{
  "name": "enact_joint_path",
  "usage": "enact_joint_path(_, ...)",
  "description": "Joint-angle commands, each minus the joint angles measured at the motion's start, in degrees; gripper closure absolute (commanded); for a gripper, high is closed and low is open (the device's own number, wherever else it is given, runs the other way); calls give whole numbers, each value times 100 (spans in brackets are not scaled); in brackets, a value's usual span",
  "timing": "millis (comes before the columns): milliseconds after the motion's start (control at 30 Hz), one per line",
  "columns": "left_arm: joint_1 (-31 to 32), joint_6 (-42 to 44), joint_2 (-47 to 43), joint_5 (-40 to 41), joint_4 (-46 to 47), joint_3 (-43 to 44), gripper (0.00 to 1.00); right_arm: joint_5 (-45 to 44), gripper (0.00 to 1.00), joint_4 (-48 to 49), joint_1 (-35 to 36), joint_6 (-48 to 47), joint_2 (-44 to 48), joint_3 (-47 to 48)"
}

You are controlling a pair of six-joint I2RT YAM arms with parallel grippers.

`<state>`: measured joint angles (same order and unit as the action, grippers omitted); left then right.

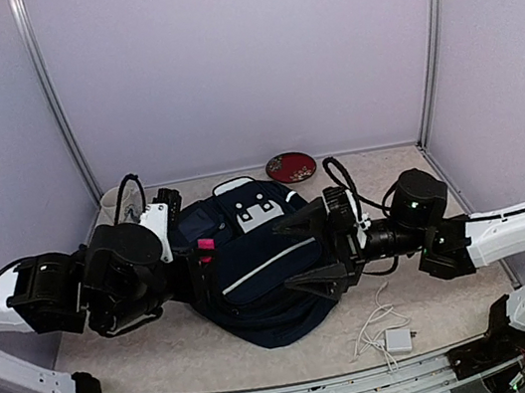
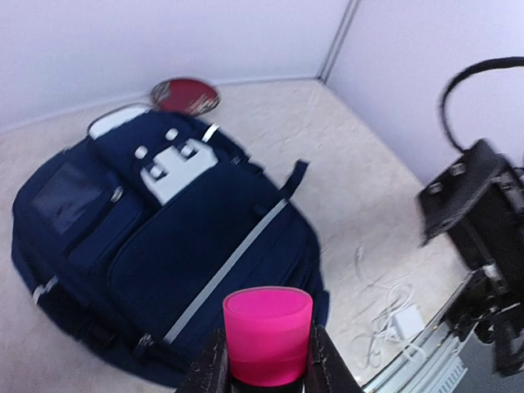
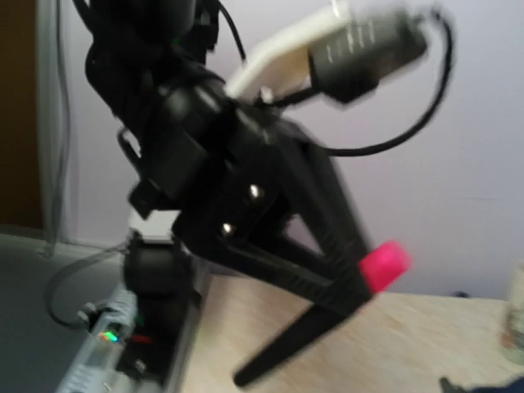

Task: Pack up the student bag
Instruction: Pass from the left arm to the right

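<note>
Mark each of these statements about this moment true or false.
1. The left end effector grips a pink cup between its fingers. True.
2. The right end effector is shut on a strap of the student bag. False: its jaws stand wide open over the bag and hold nothing.
3. A red round dish lies beyond the bag, near the back wall. True.
4. The white charger sits on top of the bag. False: it lies with its cable on the table, on the right arm's side of the bag, towards the near edge.
</note>
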<state>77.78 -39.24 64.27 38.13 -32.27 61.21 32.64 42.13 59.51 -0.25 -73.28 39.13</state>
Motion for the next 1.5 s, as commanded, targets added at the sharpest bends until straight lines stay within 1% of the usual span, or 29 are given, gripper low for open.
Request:
enact_joint_path(0,82,2236,-332,-409,2866,-257,84,761,11,146,-77,829,-538,747)
enact_joint_path(67,81,2542,-488,-825,3591,-469,84,848,12,48,-88,961,-770,979)
enact_joint_path(167,93,2806,-473,-1216,3964,-476,84,1048,13,161,-106,1224,-1023,1233)
enact_joint_path(367,261,3152,-288,-1777,4218,-425,84,1327,16,648,-166,1736,-1393,1479)
enact_joint_path(500,316,3233,-248,-2071,4276,-440,84,1636,27,856,-222,2033,-1570,1606)
enact_joint_path(633,341,3252,-159,-2089,4074,-352,84,2307,32,678,-232,2035,-1688,1792)
enact_joint_path(700,343,3264,-160,-2116,4047,-350,84,2374,38,547,-248,1983,-1670,1822)
enact_joint_path(800,351,3278,-130,-2087,4000,-339,85,2394,47,629,-254,1947,-1571,1720)
enact_joint_path(900,358,3292,-78,-2072,3957,-329,85,2447,62,689,-255,1898,-1475,1676)
enact_joint_path(1067,370,3303,-29,-2026,3914,-308,85,2426,87,461,-268,1776,-1404,1685)
enact_joint_path(1133,376,3313,-26,-1975,3891,-319,84,2381,93,463,-286,1777,-1358,1629)
enact_joint_path(1167,378,3312,-28,-1954,3883,-330,81,2368,95,475,-292,1774,-1336,1599)
enact_joint_path(1200,383,3314,-21,-1918,3874,-343,73,2349,99,480,-296,1774,-1312,1563)
enact_joint_path(1267,387,3305,-26,-1817,3806,-365,42,2279,100,436,-327,1775,-1247,1503)
enact_joint_path(1300,387,3301,-26,-1734,3754,-365,20,2215,100,374,-358,1774,-1205,1454)
enact_joint_path(1333,387,3289,-22,-1627,3687,-372,4,2155,100,290,-390,1766,-1154,1401)
enact_joint_path(1367,392,3277,-18,-1484,3621,-388,1,2067,100,170,-428,1755,-1081,1344)
enact_joint_path(1467,351,3231,90,-731,3287,-385,1,1611,100,-525,-609,1579,-789,1147)
